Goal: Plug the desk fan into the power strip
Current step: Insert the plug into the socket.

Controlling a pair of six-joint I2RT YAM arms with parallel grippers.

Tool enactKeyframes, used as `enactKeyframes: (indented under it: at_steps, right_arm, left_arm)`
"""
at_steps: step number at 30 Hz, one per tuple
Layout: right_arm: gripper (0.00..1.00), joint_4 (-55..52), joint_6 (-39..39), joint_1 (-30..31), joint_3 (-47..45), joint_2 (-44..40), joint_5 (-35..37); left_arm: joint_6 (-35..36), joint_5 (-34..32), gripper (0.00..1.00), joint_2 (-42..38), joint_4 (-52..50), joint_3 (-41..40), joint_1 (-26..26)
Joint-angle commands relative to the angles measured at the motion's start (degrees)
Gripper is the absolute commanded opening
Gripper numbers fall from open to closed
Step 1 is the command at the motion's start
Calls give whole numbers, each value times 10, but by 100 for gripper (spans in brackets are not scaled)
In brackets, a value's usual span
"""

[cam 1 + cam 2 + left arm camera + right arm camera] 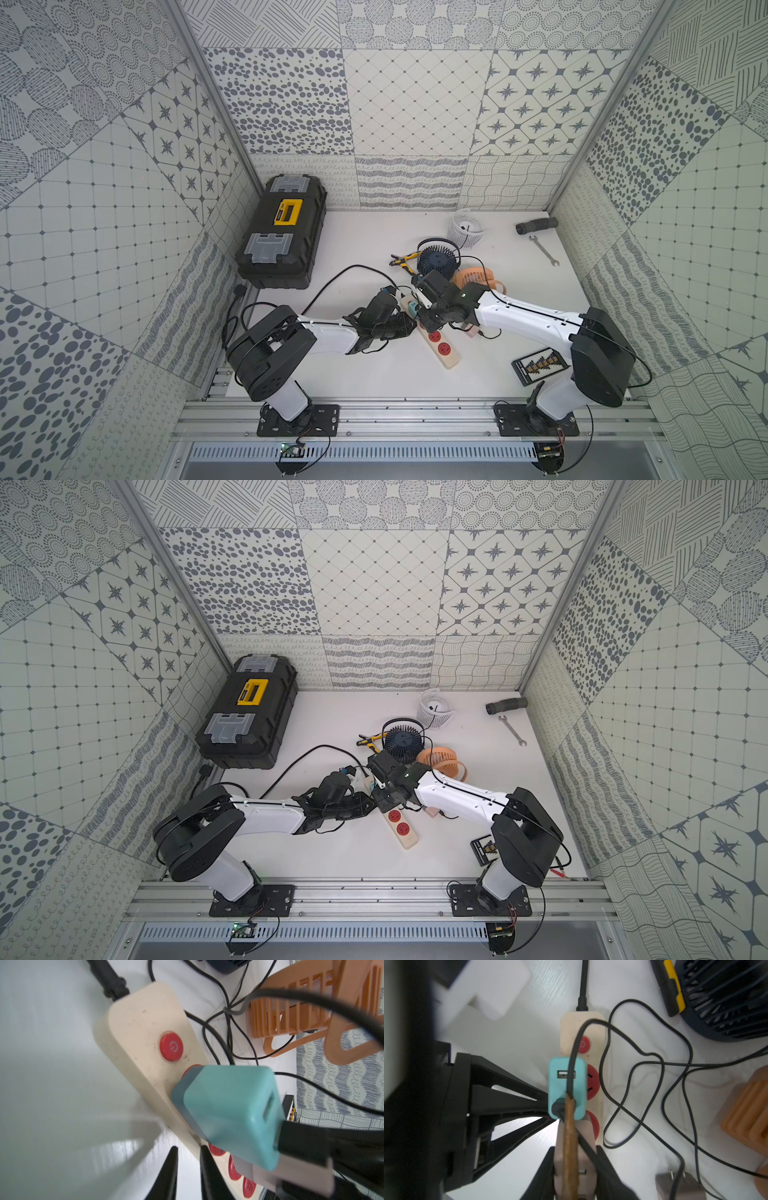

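Note:
The cream power strip (448, 356) (409, 839) lies at an angle in the middle of the table, its red button (171, 1046) at the black-cord end. A teal adapter (566, 1088) (228, 1109) sits in its first red socket. My right gripper (575, 1151) (430, 322) is shut on a pink-beige plug block (572, 1138) with an orange-brown cable along it, held over the strip just past the teal adapter. My left gripper (188, 1151) (409, 326) stands slightly open and empty, tips against the strip's side. The orange desk fan (478, 280) stands behind the right wrist.
A navy fan (436, 259), a white fan (465, 226) and yellow pliers (405, 259) lie behind the strip amid loose black cords. A black toolbox (282, 232) fills the back left. A wrench (543, 250), a black cylinder (536, 225), a bit card (538, 365) and a spare adapter (675, 1186) lie to the right.

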Motion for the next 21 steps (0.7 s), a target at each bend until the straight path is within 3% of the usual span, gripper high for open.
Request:
enactKeyframes:
  at_steps: [1,21]
  right_arm:
    - [5,3,18,1,24,-8,6]
    - [6,-24,29,1,34,19,-3]
  left_arm:
    - [10,2,21,4,26,9,1]
    - [11,0,21,9,26,10,1]
